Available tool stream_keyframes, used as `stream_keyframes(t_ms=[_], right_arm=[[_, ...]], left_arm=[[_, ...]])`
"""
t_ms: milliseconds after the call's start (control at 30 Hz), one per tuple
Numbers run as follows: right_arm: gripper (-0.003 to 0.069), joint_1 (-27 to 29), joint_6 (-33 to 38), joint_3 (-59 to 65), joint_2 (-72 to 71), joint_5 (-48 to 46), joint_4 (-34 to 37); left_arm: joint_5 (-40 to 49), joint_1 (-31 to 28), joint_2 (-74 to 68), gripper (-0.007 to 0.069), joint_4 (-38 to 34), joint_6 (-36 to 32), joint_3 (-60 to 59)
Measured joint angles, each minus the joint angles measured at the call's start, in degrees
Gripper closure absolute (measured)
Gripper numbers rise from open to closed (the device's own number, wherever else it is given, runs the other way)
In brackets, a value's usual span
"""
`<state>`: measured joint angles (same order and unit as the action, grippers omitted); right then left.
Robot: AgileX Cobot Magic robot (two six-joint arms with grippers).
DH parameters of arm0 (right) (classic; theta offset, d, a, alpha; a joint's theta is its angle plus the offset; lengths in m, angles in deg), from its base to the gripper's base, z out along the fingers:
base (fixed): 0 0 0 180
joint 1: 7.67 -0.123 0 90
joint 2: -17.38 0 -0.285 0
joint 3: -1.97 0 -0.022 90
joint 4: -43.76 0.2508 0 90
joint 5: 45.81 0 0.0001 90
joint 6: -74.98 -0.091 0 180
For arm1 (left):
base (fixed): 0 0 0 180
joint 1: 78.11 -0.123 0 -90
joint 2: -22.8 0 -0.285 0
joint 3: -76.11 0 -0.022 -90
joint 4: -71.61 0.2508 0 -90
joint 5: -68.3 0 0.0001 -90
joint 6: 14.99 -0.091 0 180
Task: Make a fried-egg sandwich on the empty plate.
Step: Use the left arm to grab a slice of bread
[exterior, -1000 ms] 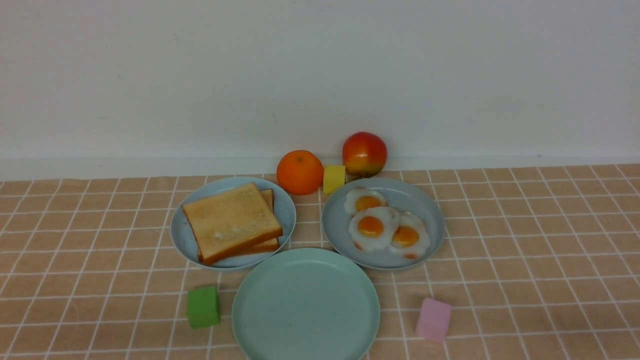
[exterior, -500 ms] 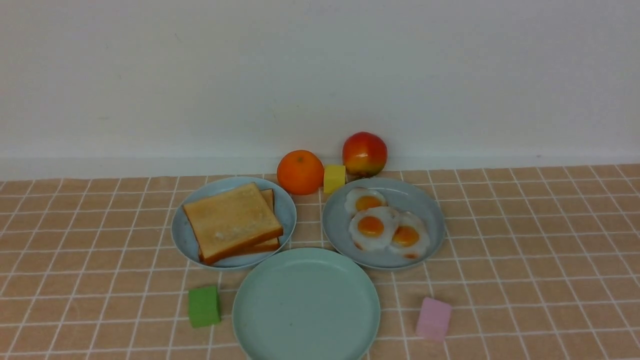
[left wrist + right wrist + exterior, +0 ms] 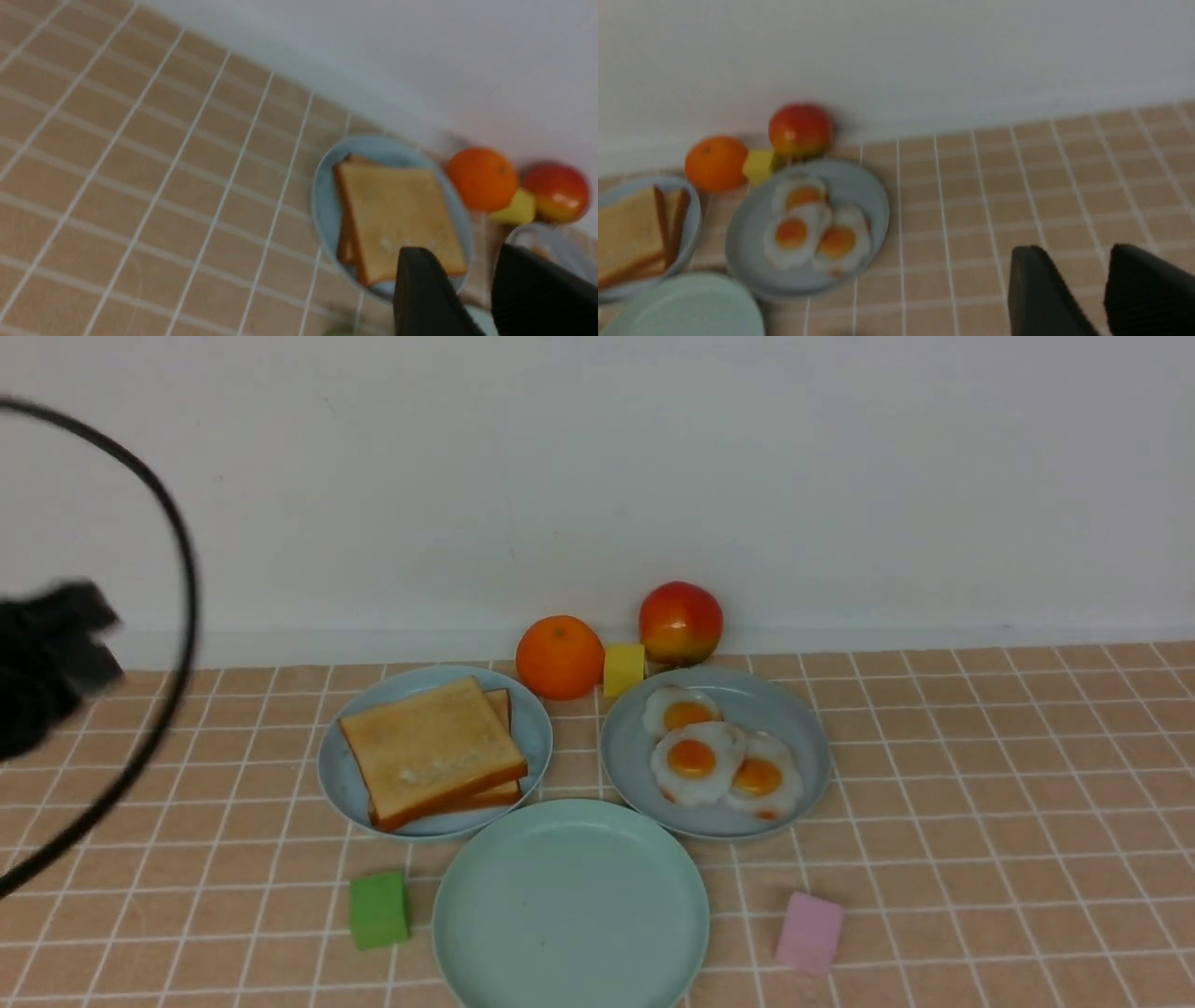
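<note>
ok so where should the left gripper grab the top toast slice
Probably across its thick crust edges, coming down from above with the left gripper: the top toast slice lies flat on the second slice, so only its sides offer a pinch.

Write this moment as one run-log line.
left gripper: open, empty | right gripper: open, empty | toast: untouched | eggs: untouched | mint plate: bare

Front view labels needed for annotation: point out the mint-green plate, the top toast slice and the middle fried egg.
mint-green plate (image 3: 569, 910), front view, bare centre.
top toast slice (image 3: 431, 747), front view, middle of top face.
middle fried egg (image 3: 693, 758), front view, its yolk.
</note>
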<state>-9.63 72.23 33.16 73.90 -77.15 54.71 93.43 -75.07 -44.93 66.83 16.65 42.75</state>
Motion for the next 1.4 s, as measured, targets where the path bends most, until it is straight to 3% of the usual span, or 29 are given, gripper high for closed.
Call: stream_keyframes(t_ms=[133, 267, 300, 333, 433, 600, 767, 967, 1400], right_arm=[[0.0418, 0.0, 0.95, 0.0, 5.12, -9.15, 7.87], [0.0418, 0.0, 7.94, 0.0, 10.27, -15.9, 15.85], [0.0418, 0.0, 13.78, 0.0, 12.84, -18.2, 21.43], [0.0418, 0.0, 13.78, 0.0, 13.1, -18.39, 21.43], [0.0418, -0.21, 23.82, -0.02, 17.04, -20.49, 33.46], [0.0418, -4.97, 37.21, -0.07, 18.93, -20.75, 43.58], [0.0418, -12.9, 40.09, -0.07, 19.0, -18.83, 45.06], [0.0418, -18.63, 37.86, -0.07, 19.18, -16.52, 43.75], [0.0418, -19.19, 35.58, -0.07, 19.28, -15.9, 40.91]], left_arm=[[4.7, 0.0, -7.47, 0.0386, -7.43, -0.49, 0.05], [8.53, 0.0, -14.08, 0.0386, -15.28, -6.84, 1.26], [10.52, 0.0, -17.33, 0.0386, -18.63, -12.07, 3.07], [11.06, 0.0, -17.68, 0.0386, -19.46, -12.76, 3.65], [15.13, 0.0, -23.44, 0.0386, -25.71, -23.58, 10.03], [15.05, 0.0, -31.37, 0.0386, -27.97, -28.57, 20.06], [14.52, 0.0, -41.09, 0.0386, -26.48, -27.42, 28.11], [14.36, 0.0, -50.22, 0.0386, -24.37, -26.66, 34.08], [12.11, 0.0, -55.92, 0.0386, -18.58, -21.81, 36.1]])
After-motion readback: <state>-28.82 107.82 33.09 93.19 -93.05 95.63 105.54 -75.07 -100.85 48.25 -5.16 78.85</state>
